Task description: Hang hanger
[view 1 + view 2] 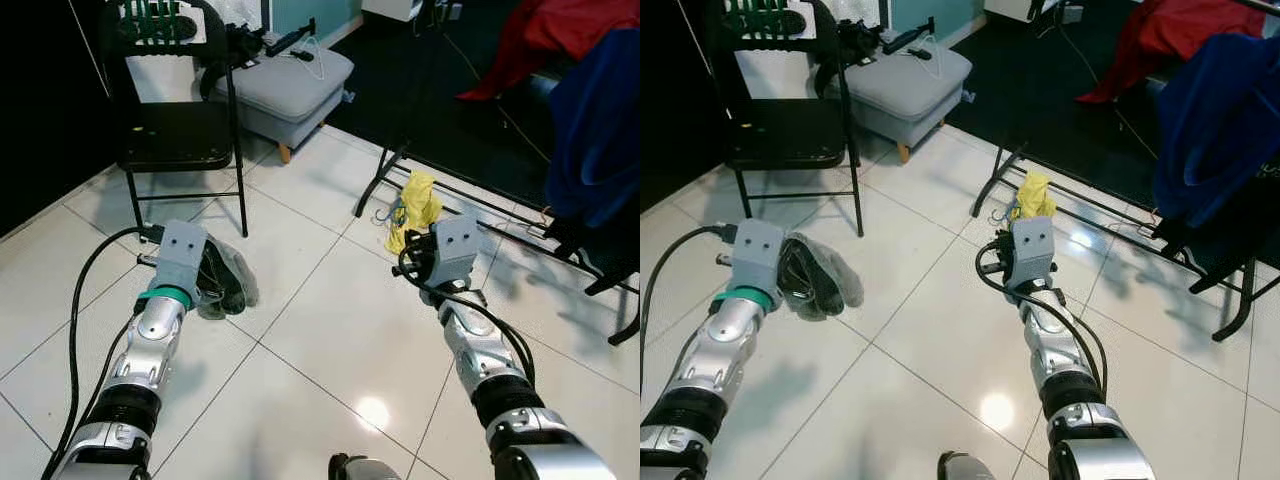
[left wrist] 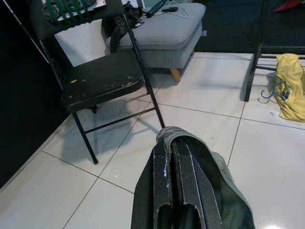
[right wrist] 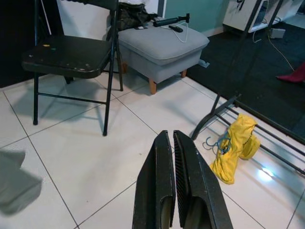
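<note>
A blue hanger [image 1: 388,213] lies on the white tiles with a yellow garment [image 1: 417,207] bunched on it, right against the foot of the black clothes rack [image 1: 377,184]. My right gripper [image 3: 170,137] is held out above the floor short of that garment, its fingers shut with nothing between them. On the other side, my left gripper [image 2: 170,143] is shut on a dark grey-green cloth [image 1: 224,279] that drapes around its fingers and hangs over the tiles. The hanger's blue hook [image 3: 213,143] points toward the rack foot.
A black folding chair [image 1: 176,142] stands ahead on the left, with a grey footstool [image 1: 293,86] carrying black items and a cable behind it. Blue and red clothes [image 1: 592,120] hang on the rack at the right. Dark carpet lies beyond the tiles.
</note>
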You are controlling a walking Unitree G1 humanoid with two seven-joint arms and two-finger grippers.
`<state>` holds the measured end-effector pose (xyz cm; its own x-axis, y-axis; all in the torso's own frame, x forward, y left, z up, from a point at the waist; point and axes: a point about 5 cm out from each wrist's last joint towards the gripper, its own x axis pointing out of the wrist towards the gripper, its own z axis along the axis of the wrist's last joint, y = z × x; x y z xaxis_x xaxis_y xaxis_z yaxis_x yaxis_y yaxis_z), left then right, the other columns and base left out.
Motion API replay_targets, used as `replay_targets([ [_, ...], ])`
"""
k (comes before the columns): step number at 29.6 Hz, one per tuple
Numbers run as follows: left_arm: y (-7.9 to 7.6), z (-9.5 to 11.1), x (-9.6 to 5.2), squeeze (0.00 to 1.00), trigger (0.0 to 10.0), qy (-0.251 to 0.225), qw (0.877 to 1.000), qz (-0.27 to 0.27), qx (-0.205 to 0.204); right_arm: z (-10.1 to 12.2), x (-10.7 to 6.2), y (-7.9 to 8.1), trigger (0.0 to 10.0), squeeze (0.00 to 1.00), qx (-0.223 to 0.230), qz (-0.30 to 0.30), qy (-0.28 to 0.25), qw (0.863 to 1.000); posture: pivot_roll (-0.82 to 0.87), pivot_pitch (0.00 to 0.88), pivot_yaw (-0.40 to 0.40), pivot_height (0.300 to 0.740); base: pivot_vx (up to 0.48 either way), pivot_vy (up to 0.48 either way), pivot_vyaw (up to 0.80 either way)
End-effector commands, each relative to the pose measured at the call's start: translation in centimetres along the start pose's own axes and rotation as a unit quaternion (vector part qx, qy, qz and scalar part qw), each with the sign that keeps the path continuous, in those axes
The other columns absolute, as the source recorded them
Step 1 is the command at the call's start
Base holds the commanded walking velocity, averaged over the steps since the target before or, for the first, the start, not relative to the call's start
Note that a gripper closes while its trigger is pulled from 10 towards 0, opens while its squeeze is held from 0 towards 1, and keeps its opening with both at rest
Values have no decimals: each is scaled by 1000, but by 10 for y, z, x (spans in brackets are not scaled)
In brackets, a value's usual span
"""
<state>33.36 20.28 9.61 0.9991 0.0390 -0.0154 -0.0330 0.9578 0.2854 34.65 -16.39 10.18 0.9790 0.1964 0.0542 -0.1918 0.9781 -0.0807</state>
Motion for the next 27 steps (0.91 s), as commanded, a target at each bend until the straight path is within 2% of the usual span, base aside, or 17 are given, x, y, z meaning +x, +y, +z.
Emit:
replay_targets([
  [1, -1, -5, -4, 0, 10000, 4, 1000, 2, 0, -2, 0, 2, 10000, 0, 3, 2, 3, 1000, -4, 0, 13, 740, 0, 0, 0],
  [8, -8, -5, -5, 0, 10000, 9, 1000, -24, 7, -2, 0, 6, 10000, 0, 9, 8, 0, 1000, -12, 0, 17, 740, 0, 0, 0],
  [12, -13, -2, -8, 0, 10000, -6, 999, -43, 24, -9, -3, 8, 10000, 0, 34, 12, 15, 999, -17, 0, 14, 740, 0, 0, 0],
  [13, -16, -4, -12, 0, 10000, -12, 998, -54, 34, -20, -8, 7, 10000, 0, 51, 11, 39, 998, -18, 0, 15, 740, 0, 0, 0],
  [14, -16, -4, -12, 0, 10000, -12, 998, -54, 34, -20, -8, 7, 10000, 0, 51, 11, 39, 998, -18, 0, 15, 740, 0, 0, 0],
  [16, -15, -23, -21, 0, 10000, 24, 998, -56, 11, -49, -28, -6, 10000, 0, 87, -24, 103, 991, -26, 0, 25, 740, 0, 0, 0],
  [19, -13, -31, -24, 0, 10000, 42, 998, -51, -4, -59, -36, -11, 10000, 0, 99, -40, 127, 986, -26, 0, 25, 740, 0, 0, 0],
  [21, -11, -38, -26, 0, 10000, 59, 997, -35, -25, -86, -57, -10, 10000, 0, 124, -45, 196, 972, -14, 0, 36, 740, 0, 0, 0],
  [24, -11, -38, -26, 0, 10000, 59, 997, -35, -25, -86, -57, -10, 10000, 0, 124, -45, 196, 972, -14, 0, 36, 740, 0, 0, 0],
  [25, -10, -37, -25, 0, 10000, 59, 997, -30, -31, -92, -62, -7, 10000, 0, 128, -36, 213, 968, -15, 0, 36, 740, 0, 0, 0],
  [27, -9, -33, -21, 0, 10000, 54, 998, -10, -42, -92, -62, -5, 10000, 0, 121, -32, 212, 969, -18, 0, 29, 740, 0, 0, 0],
])
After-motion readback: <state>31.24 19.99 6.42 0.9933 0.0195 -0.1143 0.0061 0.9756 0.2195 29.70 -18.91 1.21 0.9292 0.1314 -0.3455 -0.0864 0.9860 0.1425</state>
